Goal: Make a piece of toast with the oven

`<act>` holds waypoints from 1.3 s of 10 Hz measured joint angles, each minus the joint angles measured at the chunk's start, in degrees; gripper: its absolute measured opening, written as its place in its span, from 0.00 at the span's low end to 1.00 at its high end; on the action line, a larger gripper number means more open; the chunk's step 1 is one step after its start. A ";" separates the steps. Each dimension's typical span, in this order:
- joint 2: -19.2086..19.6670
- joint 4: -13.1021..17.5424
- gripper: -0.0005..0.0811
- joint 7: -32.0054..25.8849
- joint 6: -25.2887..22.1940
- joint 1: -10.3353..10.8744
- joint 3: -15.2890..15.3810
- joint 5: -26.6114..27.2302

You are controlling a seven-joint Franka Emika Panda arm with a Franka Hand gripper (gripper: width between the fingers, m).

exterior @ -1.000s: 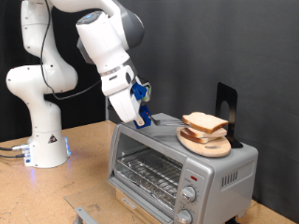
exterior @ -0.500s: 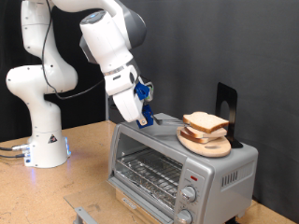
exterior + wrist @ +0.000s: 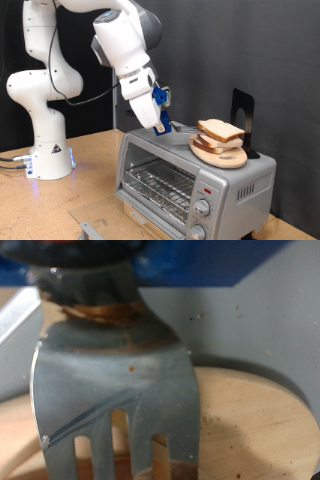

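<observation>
The silver oven [image 3: 190,182] stands on the wooden table with its glass door open and a wire rack showing inside. On its top sits a round wooden plate [image 3: 218,155] with slices of pale toast [image 3: 222,130] stacked on it. My gripper [image 3: 163,124] is above the oven's top, to the exterior view's left of the plate. It is shut on a metal fork [image 3: 184,130] whose tines point at the toast. In the wrist view the fork [image 3: 120,380] fills the frame, its tines over the wooden plate [image 3: 255,430].
A black upright stand [image 3: 241,110] is behind the plate on the oven. The robot base [image 3: 45,150] is at the exterior view's left. The open oven door's grey handle shows at the exterior view's bottom edge. The oven's two knobs [image 3: 203,208] face front.
The arm has shifted toward the exterior view's right and slightly up, carrying the fork closer to the toast. Oven and plate have not moved.
</observation>
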 joint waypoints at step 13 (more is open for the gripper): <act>6.52 5.86 0.49 5.37 2.60 0.21 4.66 -3.00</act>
